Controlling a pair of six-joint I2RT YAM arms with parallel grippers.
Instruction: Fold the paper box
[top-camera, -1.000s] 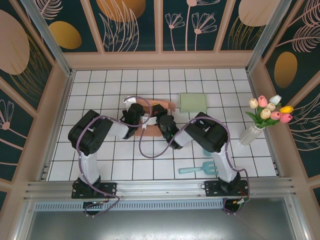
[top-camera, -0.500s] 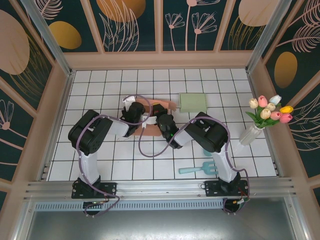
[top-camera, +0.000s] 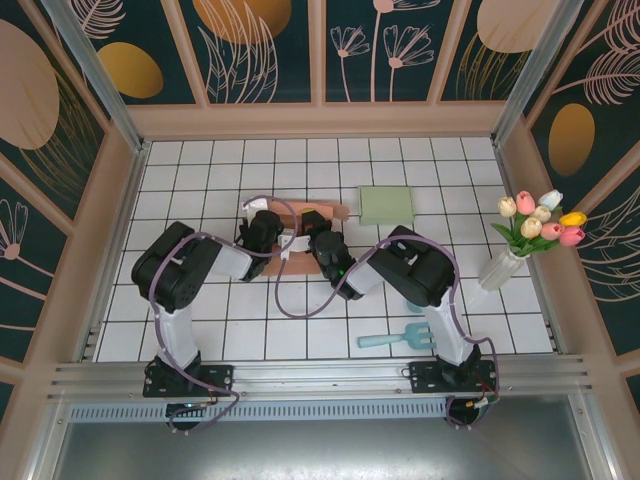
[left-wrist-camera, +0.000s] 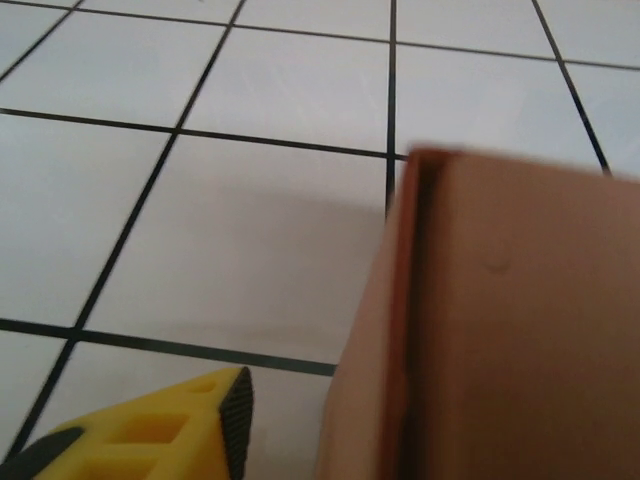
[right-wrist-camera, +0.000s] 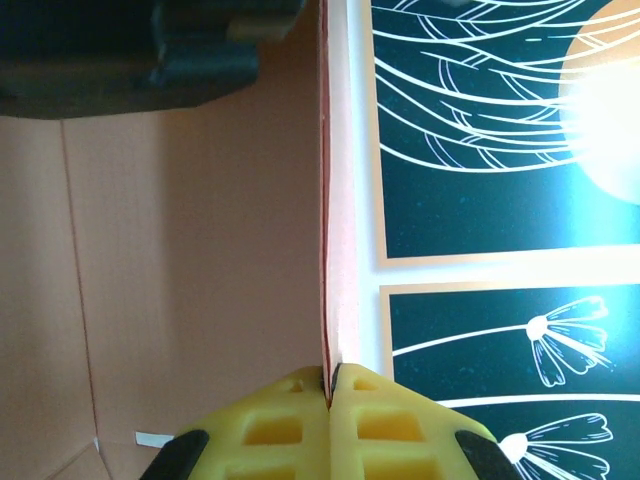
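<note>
Table (top-camera: 200, 170): glossy white square tiles with black grout lines. Two arms, both reaching in to one box at mid-table.

Left gripper (top-camera: 270, 228) is at the box's left end. In the left wrist view one yellow ribbed finger (left-wrist-camera: 150, 440) with a black pad stands clear of the box wall, tile showing between them. The other finger is hidden behind the card. Jaws are parted and nothing is clamped on the side that shows.

Box (top-camera: 338, 211): one, plain salmon-brown card with a matte surface, thin walls and a sharp folded corner. It sits between the two wrists, left of the pad. The right wrist view shows crease lines on the flat panel and a small white strip low down, too small to read.

Right gripper (right-wrist-camera: 328, 390) is at the box's right end. Its two yellow fingers are pressed together with the thin edge of a card panel pinched between them, so it has a firm grasp on the box.

Pad (top-camera: 386, 204): one, pale green, flat and square, just beside the box's right end.

Rake (top-camera: 398, 340): one, teal plastic hand tool, lying flat near the right arm's base.

Vase (top-camera: 497, 270): one, white and slim, at the table's right edge. It holds tulips (top-camera: 540, 218) in pink, cream, white and yellow. The heads overlap, so the count is unclear.

Walls: dark teal panels with a cream leaf and flower print and tan frames.
</note>
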